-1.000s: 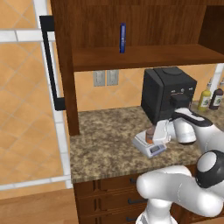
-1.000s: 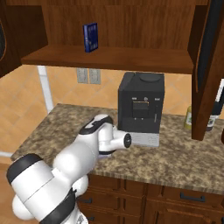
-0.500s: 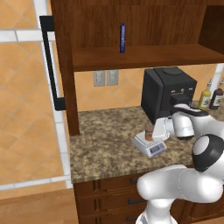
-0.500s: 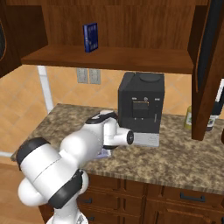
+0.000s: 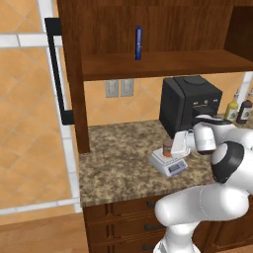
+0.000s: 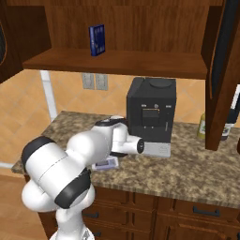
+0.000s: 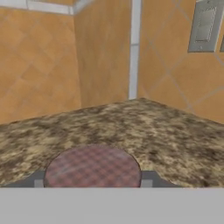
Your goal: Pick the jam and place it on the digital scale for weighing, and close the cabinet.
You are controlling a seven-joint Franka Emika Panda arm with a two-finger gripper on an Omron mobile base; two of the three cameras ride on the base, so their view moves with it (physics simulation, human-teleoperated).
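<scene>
The jam, a small orange-brown jar with a darker lid, stands on the light grey digital scale in front of the coffee machine. My gripper reaches in from the right and is shut on the jar. In the hand view the jam's reddish lid lies close below, with my grey gripper fingers beside it. The cabinet stands open, its left door and right door swung outward. The scale's front peeks out under my arm.
A big black coffee machine stands just behind the scale. A slim blue book is on the cabinet shelf. Dark bottles stand at the counter's right end. Bare granite counter stretches to the scale's left.
The hand and jar have shifted slightly left over the scale. The arm's elbow and upper links have swung round. The cabinet doors have not moved.
</scene>
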